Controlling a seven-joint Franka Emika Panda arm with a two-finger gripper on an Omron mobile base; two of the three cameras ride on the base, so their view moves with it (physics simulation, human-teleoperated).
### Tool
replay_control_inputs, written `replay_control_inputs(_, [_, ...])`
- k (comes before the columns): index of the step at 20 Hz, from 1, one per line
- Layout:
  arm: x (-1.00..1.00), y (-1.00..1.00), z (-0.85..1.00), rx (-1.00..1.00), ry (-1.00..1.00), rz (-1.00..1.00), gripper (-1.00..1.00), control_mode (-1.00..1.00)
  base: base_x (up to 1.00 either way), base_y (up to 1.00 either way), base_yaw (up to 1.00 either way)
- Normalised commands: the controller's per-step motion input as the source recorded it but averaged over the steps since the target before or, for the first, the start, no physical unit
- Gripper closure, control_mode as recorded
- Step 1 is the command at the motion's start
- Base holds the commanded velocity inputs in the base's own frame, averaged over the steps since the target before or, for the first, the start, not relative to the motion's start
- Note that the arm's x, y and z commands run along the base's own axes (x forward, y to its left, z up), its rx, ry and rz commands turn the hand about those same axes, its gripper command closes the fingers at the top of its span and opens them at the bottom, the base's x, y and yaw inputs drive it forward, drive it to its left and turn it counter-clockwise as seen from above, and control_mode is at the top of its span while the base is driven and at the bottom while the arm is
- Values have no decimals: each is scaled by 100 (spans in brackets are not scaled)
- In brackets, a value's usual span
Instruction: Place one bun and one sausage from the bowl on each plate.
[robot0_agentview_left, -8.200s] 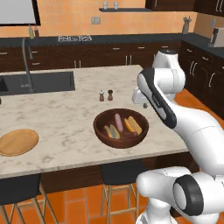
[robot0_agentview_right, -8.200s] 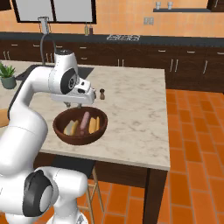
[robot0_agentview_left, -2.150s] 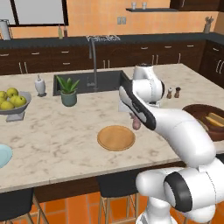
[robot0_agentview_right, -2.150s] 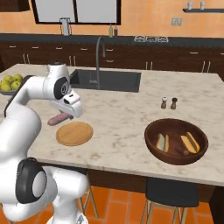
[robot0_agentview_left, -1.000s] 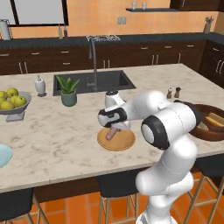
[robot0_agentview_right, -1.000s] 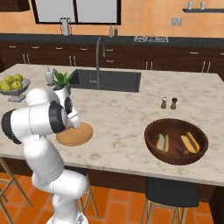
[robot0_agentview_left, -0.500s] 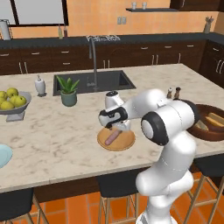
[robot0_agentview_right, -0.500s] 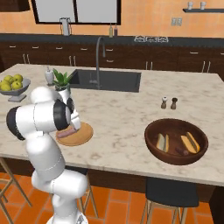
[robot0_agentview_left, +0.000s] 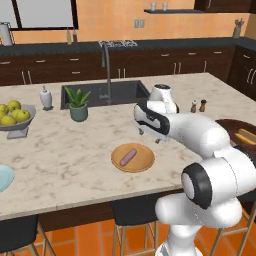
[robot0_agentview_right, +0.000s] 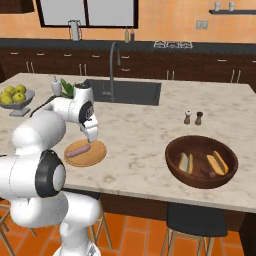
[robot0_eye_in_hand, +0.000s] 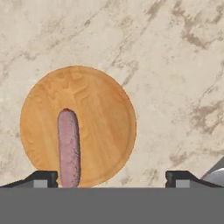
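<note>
Tool (robot0_eye_in_hand: 111, 177) released, jaws wide apart, nothing between them; hand view looks straight down with the two dark tips (robot0_eye_in_hand: 43, 178) at the bottom. It hovers above the wooden plate (robot0_agentview_left: 141, 161), clear of it. In the right base view the tool (robot0_agentview_right: 93, 141) hangs just over the plate's far edge.

Sausage (robot0_agentview_left: 128, 156) lies flat on the tan-orange wooden plate, off-centre, inside the rim; in the hand view it runs lengthwise from near the plate's middle to its lower edge. No bun on this plate. Plate sits on the marble tabletop (robot0_agentview_left: 65, 155) near the front edge.

Pale blue plate (robot0_agentview_left: 4, 178) at the far left edge of the left base view, partly cut off, bare as far as it shows, well apart from the wooden plate.

Dark wooden bowl (robot0_agentview_right: 201, 161) on the tabletop to the robot's right, well apart from both plates. Inside: two buns (robot0_agentview_right: 186, 162) and what looks like a dark sausage between them, small and hard to tell.

Other stuff: grey footed bowl of apples (robot0_agentview_left: 12, 115) at left, potted plant (robot0_agentview_left: 78, 105) and soap dispenser (robot0_agentview_left: 46, 97) by the sink (robot0_agentview_left: 107, 93), salt and pepper shakers (robot0_agentview_right: 192, 117) behind the wooden bowl.
</note>
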Motion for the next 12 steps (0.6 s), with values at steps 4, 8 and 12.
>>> replay_control_inputs(4, [-100, -34, 100, 4, 0, -6, -100, -100, 0, 0, 0])
replay_control_inputs(8, [-100, -35, 79, 0, 2, -6, -100, -100, 0, 0, 0])
replay_control_inputs(12, [-75, -31, 34, 0, 0, -5, -100, 100, -23, -22, -2])
